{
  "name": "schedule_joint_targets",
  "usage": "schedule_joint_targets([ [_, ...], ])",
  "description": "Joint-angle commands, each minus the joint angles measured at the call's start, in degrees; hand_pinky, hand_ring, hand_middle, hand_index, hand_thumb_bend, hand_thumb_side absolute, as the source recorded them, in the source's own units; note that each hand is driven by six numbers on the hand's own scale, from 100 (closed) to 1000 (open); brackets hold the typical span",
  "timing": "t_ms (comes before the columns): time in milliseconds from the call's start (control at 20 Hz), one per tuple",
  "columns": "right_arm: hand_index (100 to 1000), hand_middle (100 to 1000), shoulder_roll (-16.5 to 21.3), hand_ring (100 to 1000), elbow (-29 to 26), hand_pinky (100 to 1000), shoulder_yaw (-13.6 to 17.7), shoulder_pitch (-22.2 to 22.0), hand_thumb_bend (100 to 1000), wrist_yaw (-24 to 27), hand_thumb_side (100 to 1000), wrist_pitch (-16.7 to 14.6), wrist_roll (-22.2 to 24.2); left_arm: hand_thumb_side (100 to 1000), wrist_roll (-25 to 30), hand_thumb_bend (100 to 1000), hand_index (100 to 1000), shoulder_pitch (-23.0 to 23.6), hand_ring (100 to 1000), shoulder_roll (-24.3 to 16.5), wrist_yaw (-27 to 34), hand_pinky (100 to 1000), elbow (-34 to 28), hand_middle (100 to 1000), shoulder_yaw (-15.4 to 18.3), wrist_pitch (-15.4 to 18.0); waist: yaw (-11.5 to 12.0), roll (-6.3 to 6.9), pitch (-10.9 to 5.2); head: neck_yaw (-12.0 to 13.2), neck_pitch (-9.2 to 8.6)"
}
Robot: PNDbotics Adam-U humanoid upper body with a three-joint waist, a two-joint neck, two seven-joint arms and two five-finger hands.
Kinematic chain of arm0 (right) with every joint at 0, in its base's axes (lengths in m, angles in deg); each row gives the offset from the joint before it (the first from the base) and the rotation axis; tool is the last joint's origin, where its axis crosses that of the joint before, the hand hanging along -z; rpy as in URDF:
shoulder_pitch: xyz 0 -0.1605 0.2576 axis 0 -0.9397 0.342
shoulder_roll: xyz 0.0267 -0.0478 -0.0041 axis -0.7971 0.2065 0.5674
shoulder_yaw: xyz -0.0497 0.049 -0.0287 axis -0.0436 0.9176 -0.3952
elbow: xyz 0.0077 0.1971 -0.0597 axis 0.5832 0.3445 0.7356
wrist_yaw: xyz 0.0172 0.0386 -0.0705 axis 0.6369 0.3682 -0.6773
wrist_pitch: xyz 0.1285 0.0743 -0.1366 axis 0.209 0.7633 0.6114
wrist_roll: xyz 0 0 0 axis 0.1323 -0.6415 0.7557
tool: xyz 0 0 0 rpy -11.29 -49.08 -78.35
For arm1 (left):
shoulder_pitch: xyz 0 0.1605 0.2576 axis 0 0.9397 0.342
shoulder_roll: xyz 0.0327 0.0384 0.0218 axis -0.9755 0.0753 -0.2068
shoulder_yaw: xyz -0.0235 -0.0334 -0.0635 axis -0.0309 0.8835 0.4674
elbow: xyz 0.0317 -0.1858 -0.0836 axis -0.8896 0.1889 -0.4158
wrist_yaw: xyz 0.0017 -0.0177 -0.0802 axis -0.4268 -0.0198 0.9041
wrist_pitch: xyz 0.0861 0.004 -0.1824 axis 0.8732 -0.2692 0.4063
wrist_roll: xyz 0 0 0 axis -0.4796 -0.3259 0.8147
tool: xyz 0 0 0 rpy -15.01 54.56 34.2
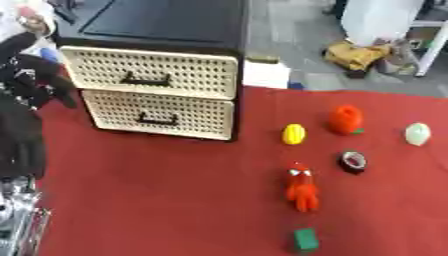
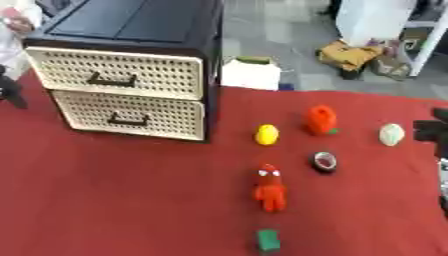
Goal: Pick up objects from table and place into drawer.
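- Left hand (image 1: 35, 80) hangs at the left edge of the left eye view, just beside the drawer unit's left side, its dark fingers curled downward and holding nothing.
- Right hand (image 2: 433, 131) shows only as a dark shape at the right edge of the right eye view, near the pale green object; whether its fingers are spread or curled cannot be told.
- Drawer unit (image 1: 157, 75) stands on the red table (image 1: 157, 190) at the far left, black-framed, with two cream perforated drawers, upper drawer (image 1: 149, 72) and lower drawer (image 1: 157, 116), both closed.
- Right of the unit, well apart from it, lie a yellow lemon-like fruit (image 1: 294, 134), an orange-red vegetable toy (image 1: 346, 120) and a pale green object (image 1: 417, 134) in a loose row.
- Nearer the robot sit a dark roll of tape (image 1: 353, 161), a red figure toy (image 1: 302, 186) and a green block (image 1: 305, 239).
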Motion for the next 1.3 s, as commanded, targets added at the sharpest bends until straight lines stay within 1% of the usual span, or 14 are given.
schedule_joint_targets([
  [50,792,513,1.6,712,-0.82,698,0.6,0.16,100,0.41,775,-0.02,-0.21,1000,-0.33,100,773,-0.58,449,-1.25,-0.19,328,-0.95,486,0.42,0.08,-0.13,0.18,-1.18,0.08,0.39],
  [200,792,513,1.8,712,-0.82,697,0.55,0.07,100,0.35,777,-0.26,-0.27,1000,-0.63,100,779,-0.62,444,-3.19,-2.65,320,-0.95,481,0.57,0.51,-0.27,0.3,-1.11,0.1,0.49],
  [500,792,513,2.32,712,-0.82,697,0.43,-0.13,100,-0.01,782,-0.75,-0.43,966,-1.44,100,794,-1.33,431,-9.65,-9.38,303,-0.95,468,-0.37,2.33,-0.76,0.89,-0.92,0.12,0.91],
  [600,792,514,2.61,712,-0.82,697,0.39,-0.22,100,-0.1,787,-1.0,-0.57,953,-1.78,100,798,-1.48,413,-11.62,-10.92,281,-0.95,455,-0.88,2.85,-0.87,1.08,-0.93,0.12,1.34],
  [850,792,515,3.18,713,-0.82,696,0.27,-0.35,100,-0.2,792,-1.5,-0.79,938,-1.51,100,808,-1.57,384,-16.1,-13.72,255,-0.95,424,-2.18,3.46,-0.91,1.42,-1.02,-0.03,3.78],
  [950,792,516,3.33,713,-0.82,696,0.28,-0.34,100,-0.2,792,-1.65,-0.92,931,-0.97,100,809,-1.51,368,-17.78,-14.7,224,-0.95,408,-2.67,3.44,-0.98,1.53,-1.06,-0.1,4.37],
  [1000,792,516,3.4,713,-0.82,696,0.28,-0.32,100,-0.17,793,-1.71,-0.97,933,-0.58,100,809,-1.4,339,-18.44,-14.99,178,-0.95,391,-2.93,3.33,-1.07,1.59,-1.09,-0.09,4.61],
  [1100,792,517,3.52,713,-0.82,696,0.26,-0.24,100,-0.1,794,-1.82,-1.03,929,0.54,100,811,-0.99,311,-19.74,-15.13,143,-0.95,372,-3.5,3.01,-1.38,1.72,-1.13,-0.05,4.97],
  [1200,791,517,3.64,713,-0.82,695,0.32,-0.22,100,-0.05,795,-1.94,-1.14,921,1.94,100,815,-0.48,297,-21.31,-15.67,127,-0.95,360,-3.95,2.93,-1.65,1.85,-1.15,0.04,5.13],
  [1300,791,517,3.77,712,-0.82,695,0.35,-0.18,100,0.0,793,-2.07,-1.3,898,2.98,100,798,-0.13,255,-22.9,-16.21,100,-0.95,325,-4.33,2.91,-1.72,1.97,-1.14,0.07,5.23],
])
